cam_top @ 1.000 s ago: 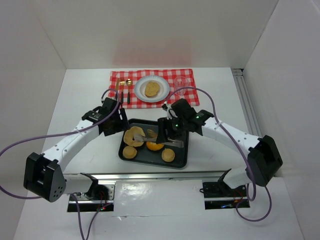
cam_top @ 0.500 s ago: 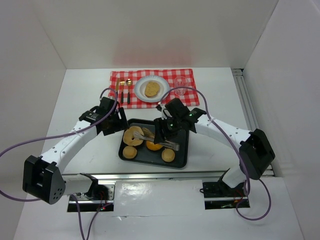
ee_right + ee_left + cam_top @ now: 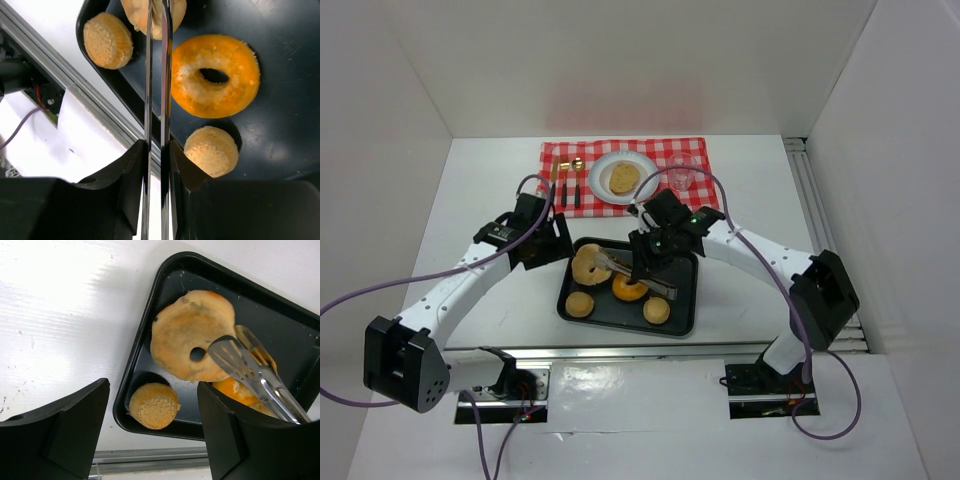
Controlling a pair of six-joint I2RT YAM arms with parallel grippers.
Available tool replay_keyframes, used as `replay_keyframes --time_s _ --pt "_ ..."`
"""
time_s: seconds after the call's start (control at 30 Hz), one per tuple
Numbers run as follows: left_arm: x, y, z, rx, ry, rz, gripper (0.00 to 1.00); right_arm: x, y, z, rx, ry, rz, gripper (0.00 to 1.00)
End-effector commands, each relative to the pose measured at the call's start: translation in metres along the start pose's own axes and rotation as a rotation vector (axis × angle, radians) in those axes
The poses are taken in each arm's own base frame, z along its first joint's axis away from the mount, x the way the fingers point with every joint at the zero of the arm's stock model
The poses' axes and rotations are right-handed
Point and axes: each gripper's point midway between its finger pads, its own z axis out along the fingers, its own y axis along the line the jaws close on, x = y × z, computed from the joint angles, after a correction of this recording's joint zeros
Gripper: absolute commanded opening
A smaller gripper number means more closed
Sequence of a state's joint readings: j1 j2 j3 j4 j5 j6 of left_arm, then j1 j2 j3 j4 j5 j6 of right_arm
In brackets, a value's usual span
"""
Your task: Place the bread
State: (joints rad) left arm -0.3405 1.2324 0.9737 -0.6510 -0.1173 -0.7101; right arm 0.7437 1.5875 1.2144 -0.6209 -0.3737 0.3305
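The right gripper (image 3: 157,148) is squeezing a pair of metal tongs (image 3: 162,75), its two fingers pressing on the arms of the tongs so that these are standing almost together. The tongs are reaching over the black tray (image 3: 683,310), and their flat ends are lying on the pale bread with a hole (image 3: 187,337). This bread is sitting in the far left corner of the tray, just beside the orange ring bread (image 3: 215,75). Whether the ends are really pinching it, I cannot tell. Two small buns (image 3: 580,304) are lying along the near side of the tray. The left gripper (image 3: 152,390) is hovering above the left edge of the tray with its fingers apart and nothing between them. Farther back on the surface (image 3: 490,180), a white plate (image 3: 599,186) is resting on a red checked cloth (image 3: 695,150) and is carrying another piece of bread (image 3: 624,178).
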Motion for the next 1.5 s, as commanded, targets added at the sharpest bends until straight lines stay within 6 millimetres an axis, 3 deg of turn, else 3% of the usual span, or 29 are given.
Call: replay_keyframes --time_s 0.0,0.1,0.23,0.33,0.37,0.57,0.67,0.7,0.77,0.8,0.87,0.9,1.07,1.13,1.23,1.4,1.47 --pt "-0.022 -0.014 -0.015 0.061 -0.067 0.006 0.84 -0.024 0.018 -0.037 0.006 -0.108 -0.061 0.22" --pt "-0.027 -0.013 -0.017 0.060 -0.078 -0.003 0.84 -0.027 0.014 -0.047 0.034 -0.131 -0.055 0.21" --pt "-0.033 -0.013 -0.021 0.061 -0.089 -0.002 0.84 -0.046 0.007 -0.069 0.083 -0.216 -0.046 0.21" --pt "-0.037 -0.007 -0.020 0.050 -0.096 -0.010 0.84 -0.074 -0.006 -0.088 0.157 -0.310 -0.029 0.21" --pt "-0.039 -0.005 -0.022 0.050 -0.106 -0.017 0.84 -0.089 -0.006 -0.099 0.171 -0.365 -0.030 0.21" --pt "-0.042 -0.004 -0.025 0.062 -0.109 -0.031 0.84 -0.173 -0.049 -0.122 0.245 -0.589 0.028 0.21" --pt "-0.042 -0.004 -0.025 0.061 -0.109 -0.022 0.84 -0.209 -0.068 -0.110 0.201 -0.599 0.033 0.21" --pt "-0.043 -0.001 -0.025 0.056 -0.112 -0.020 0.84 -0.221 -0.071 -0.094 0.185 -0.579 0.034 0.21" --pt "-0.044 0.002 -0.022 0.046 -0.107 -0.027 0.84 -0.233 -0.084 -0.085 0.189 -0.580 0.045 0.21" --pt "-0.042 0.003 -0.022 0.041 -0.099 -0.027 0.84 -0.233 -0.094 -0.069 0.196 -0.551 0.057 0.21" --pt "-0.044 0.006 -0.022 0.035 -0.103 -0.037 0.84 -0.241 -0.097 -0.062 0.167 -0.564 0.061 0.21" --pt "-0.043 0.005 -0.022 0.043 -0.097 -0.036 0.84 -0.240 -0.109 -0.053 0.172 -0.553 0.092 0.21" --pt "-0.045 0.008 -0.022 0.041 -0.098 -0.041 0.84 -0.233 -0.126 -0.032 0.151 -0.527 0.132 0.24" --pt "-0.044 0.007 -0.022 0.049 -0.093 -0.041 0.84 -0.233 -0.126 -0.032 0.151 -0.527 0.132 0.35" --pt "-0.044 0.007 -0.022 0.049 -0.093 -0.041 0.84 -0.239 -0.117 -0.051 0.152 -0.567 0.117 0.48" --pt "-0.044 0.006 -0.022 0.057 -0.088 -0.040 0.84 -0.242 -0.113 -0.068 0.177 -0.600 0.105 0.59" --pt "-0.045 0.003 -0.022 0.070 -0.091 -0.040 0.84 -0.244 -0.111 -0.075 0.188 -0.611 0.105 0.59"
